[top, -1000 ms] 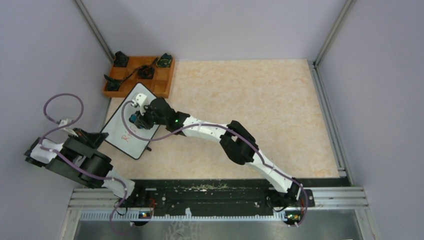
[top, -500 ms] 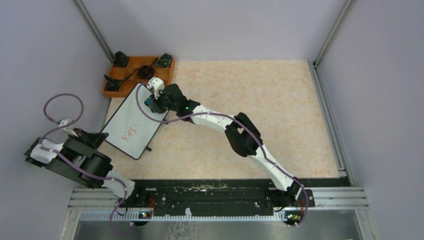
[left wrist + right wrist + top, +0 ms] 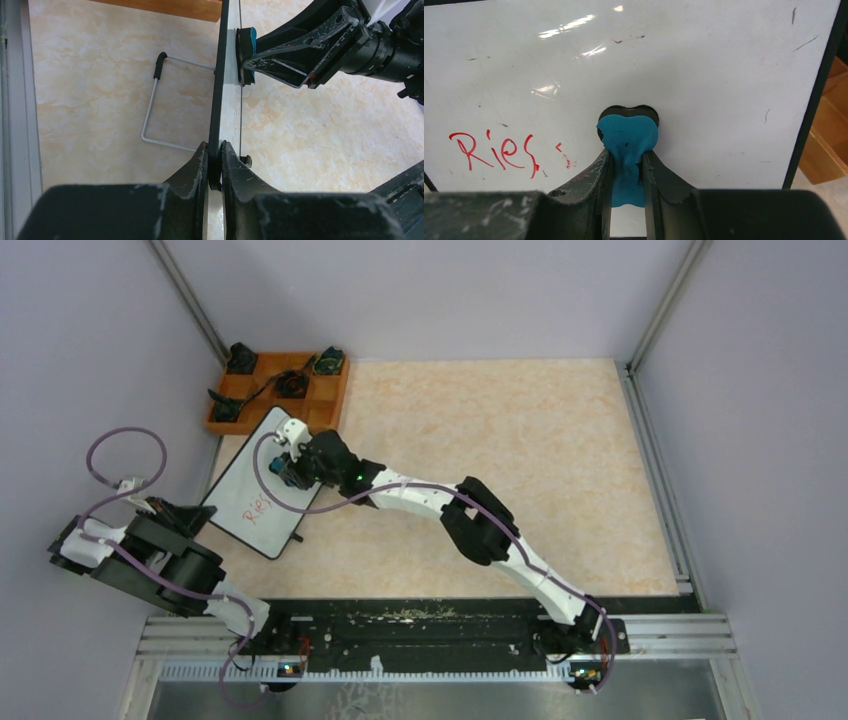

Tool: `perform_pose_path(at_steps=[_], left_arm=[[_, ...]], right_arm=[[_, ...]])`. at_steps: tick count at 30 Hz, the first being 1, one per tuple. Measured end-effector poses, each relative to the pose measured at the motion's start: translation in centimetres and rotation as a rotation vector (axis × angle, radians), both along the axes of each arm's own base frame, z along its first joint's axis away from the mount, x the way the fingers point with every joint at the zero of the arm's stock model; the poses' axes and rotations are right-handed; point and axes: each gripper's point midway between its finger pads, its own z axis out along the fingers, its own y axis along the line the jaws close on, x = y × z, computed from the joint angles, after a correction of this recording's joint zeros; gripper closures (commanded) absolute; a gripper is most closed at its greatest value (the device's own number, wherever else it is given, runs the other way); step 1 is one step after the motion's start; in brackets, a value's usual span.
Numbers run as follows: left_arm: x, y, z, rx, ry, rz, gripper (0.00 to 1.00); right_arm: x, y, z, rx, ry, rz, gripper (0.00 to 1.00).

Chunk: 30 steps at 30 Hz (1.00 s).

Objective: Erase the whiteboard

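The whiteboard stands tilted at the left of the table, with red writing "Ries" low on its face. My left gripper is shut on the board's thin black near edge, seen edge-on. My right gripper is shut on a blue eraser, whose black pad presses flat against the middle of the white face, to the right of the writing. From above, the right gripper sits over the board's centre. The eraser touches the board in the left wrist view.
An orange compartmented tray holding small black items stands just beyond the board's far corner; its edge shows at the right. A bent wire stand props the board from behind. Metal rails border the table.
The right gripper slid the eraser up to the board's far corner, then back down to its centre. The left gripper and the board stayed put.
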Motion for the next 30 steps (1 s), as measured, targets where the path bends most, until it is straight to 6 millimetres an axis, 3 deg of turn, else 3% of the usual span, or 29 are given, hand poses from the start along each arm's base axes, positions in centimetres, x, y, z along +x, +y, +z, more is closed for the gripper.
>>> perform_pose_path(at_steps=[5, 9, 18, 21, 24, 30], left_arm=[[0.0, 0.0, 0.0, 0.001, 0.001, 0.001, 1.0], [-0.1, 0.1, 0.0, 0.001, 0.002, 0.002, 1.0], [-0.1, 0.0, 0.0, 0.0, 0.002, 0.002, 1.0], [-0.1, -0.1, 0.0, 0.0, 0.001, 0.002, 1.0], [-0.1, -0.1, 0.0, 0.001, 0.0, 0.003, 1.0], [-0.1, -0.2, 0.0, 0.0, -0.001, 0.003, 1.0]], right_arm=[[-1.2, 0.6, 0.1, 0.027, 0.01, 0.019, 1.0], [-3.7, 1.5, -0.1, 0.041, 0.029, 0.068, 1.0], [-14.5, 4.7, -1.1, 0.025, 0.069, 0.272, 1.0], [-16.9, 5.1, -1.4, 0.018, 0.074, 0.314, 1.0], [-16.9, 5.1, -1.6, 0.009, 0.073, 0.31, 1.0], [-13.9, 4.3, -1.7, 0.003, 0.062, 0.254, 1.0]])
